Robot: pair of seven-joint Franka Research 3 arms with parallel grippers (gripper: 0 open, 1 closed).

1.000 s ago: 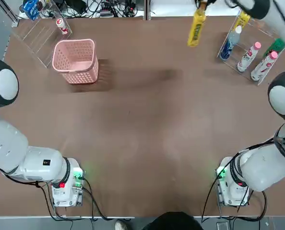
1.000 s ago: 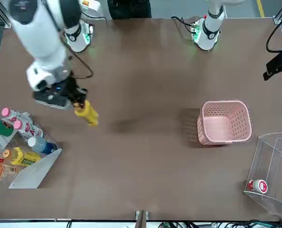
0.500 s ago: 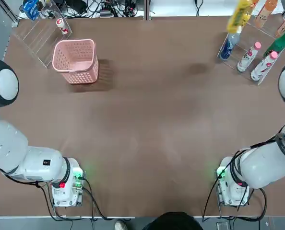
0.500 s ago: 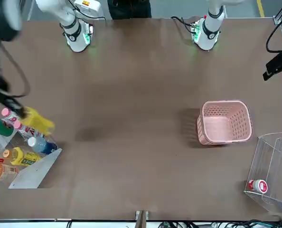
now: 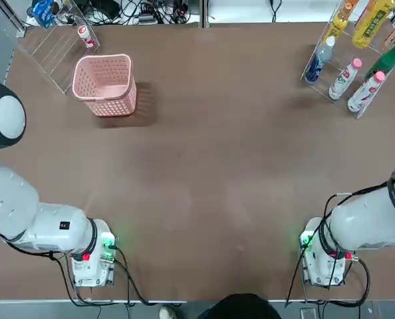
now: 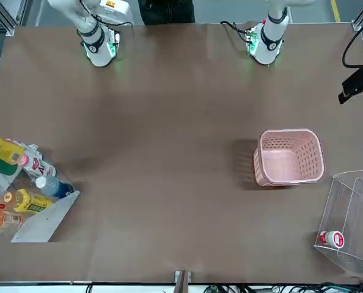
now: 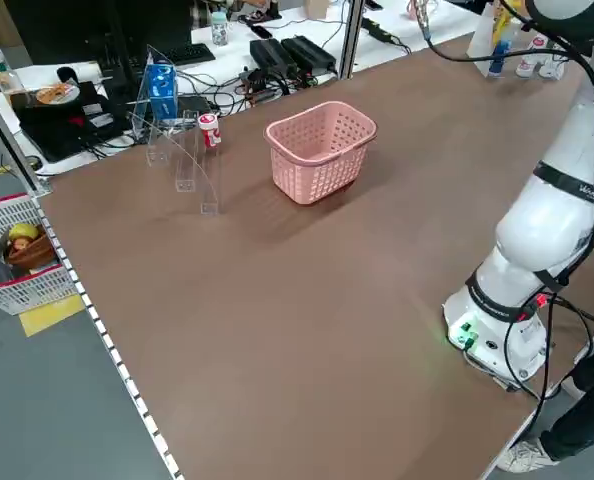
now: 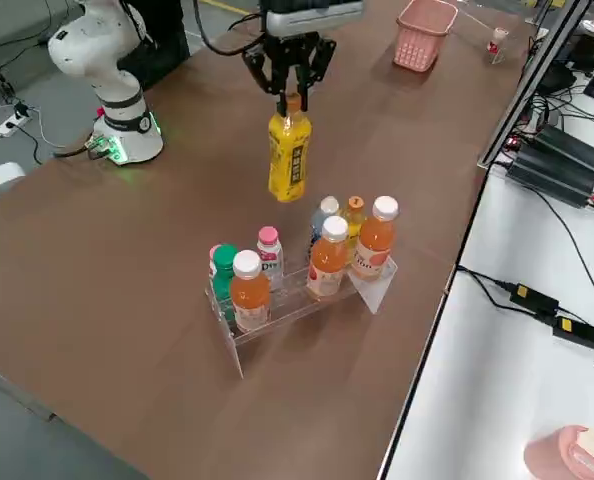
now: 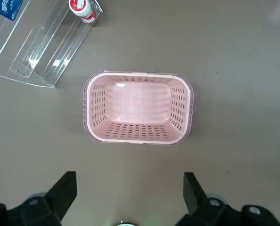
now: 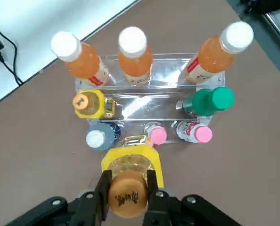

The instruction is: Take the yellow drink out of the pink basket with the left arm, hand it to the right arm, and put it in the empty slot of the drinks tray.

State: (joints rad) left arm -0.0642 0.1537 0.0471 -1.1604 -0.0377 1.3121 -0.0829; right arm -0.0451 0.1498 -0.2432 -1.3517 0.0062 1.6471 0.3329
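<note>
The right hand gripped the yellow plastic bottle by its ribless-looking orange cap, upright near the clear, hard-edged drinks tray, while the parked left hand was spread open above the perforated pink basket.

The tabletop was evenly and brightly lit, with soft, diffuse shadows beside the basket. In the right wrist view, white glare streaked the clear tray; in the left wrist view, faint highlights marked the basket's floor.
</note>
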